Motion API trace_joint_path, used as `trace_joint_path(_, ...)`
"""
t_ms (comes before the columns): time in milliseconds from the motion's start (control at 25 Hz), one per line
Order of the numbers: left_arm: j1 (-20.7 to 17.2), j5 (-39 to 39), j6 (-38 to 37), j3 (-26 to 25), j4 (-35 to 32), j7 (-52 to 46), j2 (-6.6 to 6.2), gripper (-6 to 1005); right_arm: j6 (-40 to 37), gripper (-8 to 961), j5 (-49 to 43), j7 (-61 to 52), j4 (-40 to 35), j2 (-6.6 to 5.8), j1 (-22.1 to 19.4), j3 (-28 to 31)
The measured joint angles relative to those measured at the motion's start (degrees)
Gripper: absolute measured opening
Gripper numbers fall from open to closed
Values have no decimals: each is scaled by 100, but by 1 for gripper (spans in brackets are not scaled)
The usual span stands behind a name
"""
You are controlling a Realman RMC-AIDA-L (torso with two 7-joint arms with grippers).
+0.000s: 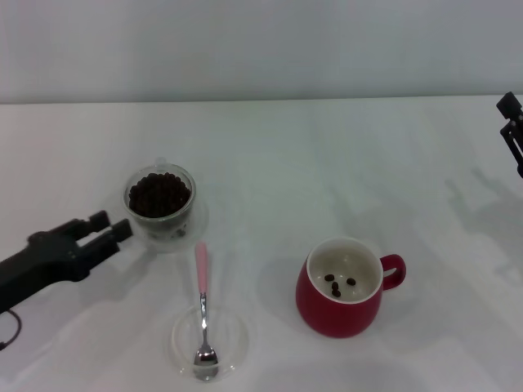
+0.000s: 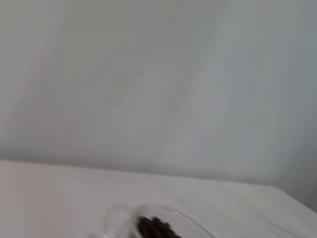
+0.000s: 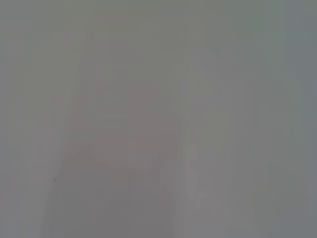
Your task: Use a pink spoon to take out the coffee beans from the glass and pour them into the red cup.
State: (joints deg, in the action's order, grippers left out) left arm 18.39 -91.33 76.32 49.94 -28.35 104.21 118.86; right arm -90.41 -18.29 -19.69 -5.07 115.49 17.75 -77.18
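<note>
Head view: our left gripper [image 1: 114, 231] sits parted and empty just beside the glass [image 1: 160, 209] of coffee beans [image 1: 159, 194].
We see the pink spoon [image 1: 203, 314] lying with its bowl in a shallow glass dish [image 1: 231, 336], and the red cup [image 1: 343, 287] holding four beans. Our right gripper [image 1: 511, 131] is parked at the table's far edge; it is partly open. A careless sweep could tip the glass. Open room lies between the vessels.
Left wrist view: glass rim and beans, wall beyond.
Right wrist view: nothing distinguishable.

Glass [image 1: 160, 208] with coffee beans [image 1: 159, 194] sits left and behind the red cup [image 1: 341, 287]. Pink spoon [image 1: 202, 314] lies between them, nearer, bowl in a dish [image 1: 233, 343].
</note>
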Motion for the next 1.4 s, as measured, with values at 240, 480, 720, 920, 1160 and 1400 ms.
trace_joint_path(240, -193, -689, -16, -242, 277, 1146, 1, 508, -166, 518, 17, 0, -8, 0, 0, 10)
trace_joint_path(480, -243, -1926, 20, -302, 898, 2660, 18, 507, -232, 518, 39, 278, -90, -8, 4, 35)
trace_joint_path(720, -232, -2935, -3, -306, 1551, 3643, 23, 506, -209, 518, 54, 606, -160, -16, 25, 45)
trace_joint_path(920, -184, -3168, -15, -299, 1809, 3902, 34, 506, -196, 518, 220, 656, -161, -32, 10, 51)
trace_joint_path(1160, -74, -3306, -152, -306, 2102, 4579, 59, 507, -306, 518, 269, 658, -161, -40, -9, 55)
trace_joint_path(1400, 125, -3656, -560, -309, 2255, 5109, 59, 507, -398, 518, 306, 613, -93, -31, -54, 61)
